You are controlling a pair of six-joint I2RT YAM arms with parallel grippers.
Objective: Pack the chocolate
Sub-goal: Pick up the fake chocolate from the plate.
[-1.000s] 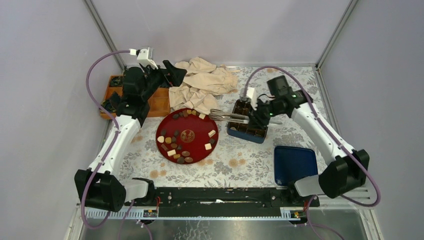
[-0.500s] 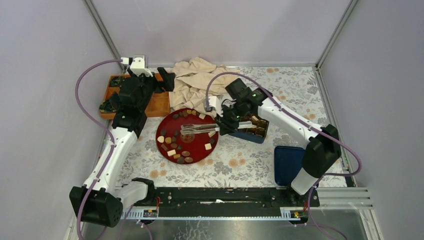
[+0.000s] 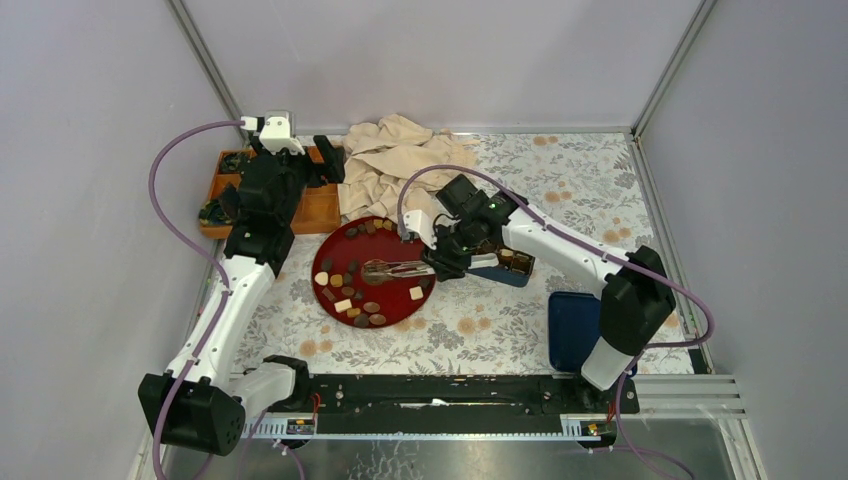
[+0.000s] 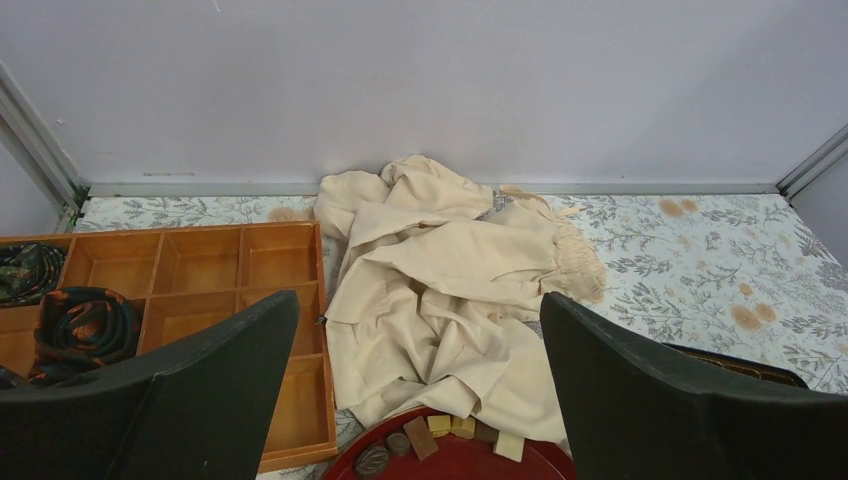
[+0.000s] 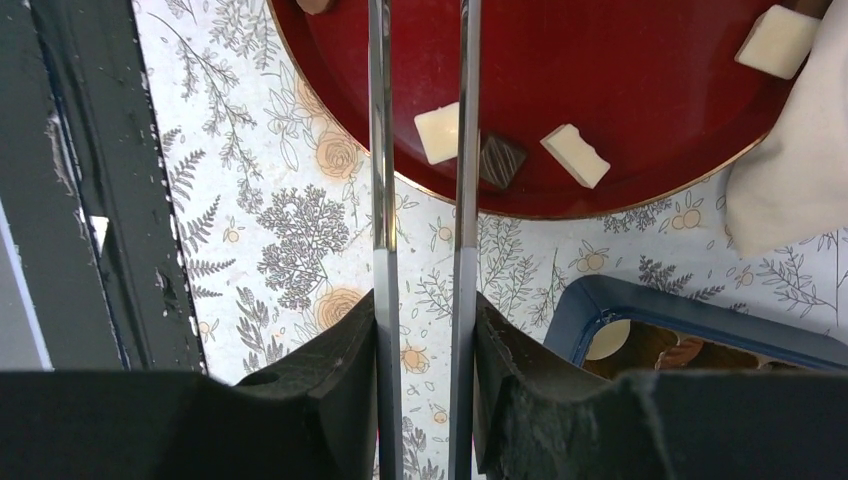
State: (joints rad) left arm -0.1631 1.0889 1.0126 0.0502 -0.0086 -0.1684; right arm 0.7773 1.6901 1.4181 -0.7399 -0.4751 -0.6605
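The chocolate (image 3: 343, 305) lies as several dark, light brown and cream pieces scattered on a round red plate (image 3: 395, 292). My right gripper (image 3: 447, 258) is shut on a pair of metal tongs (image 3: 395, 268), whose tips reach over the plate's middle. In the right wrist view the two tong arms (image 5: 380, 200) run up between my fingers (image 5: 340, 380), passing a cream piece (image 5: 437, 132) and a dark square piece (image 5: 500, 160); the tips are out of frame. My left gripper (image 4: 420, 320) is raised open near the wooden tray and the cloth's edge, with nothing in it.
A blue compartment box (image 3: 505, 268) holding a few pieces sits right of the plate, and its blue lid (image 3: 575, 330) lies nearer the front. A crumpled beige cloth (image 3: 400, 165) overlaps the plate's far rim. A wooden divided tray (image 3: 315, 205) stands at the back left.
My right arm has swung left with the tongs, from over the blue box to over the red plate. The left arm shifted slightly left, then stayed still and open.
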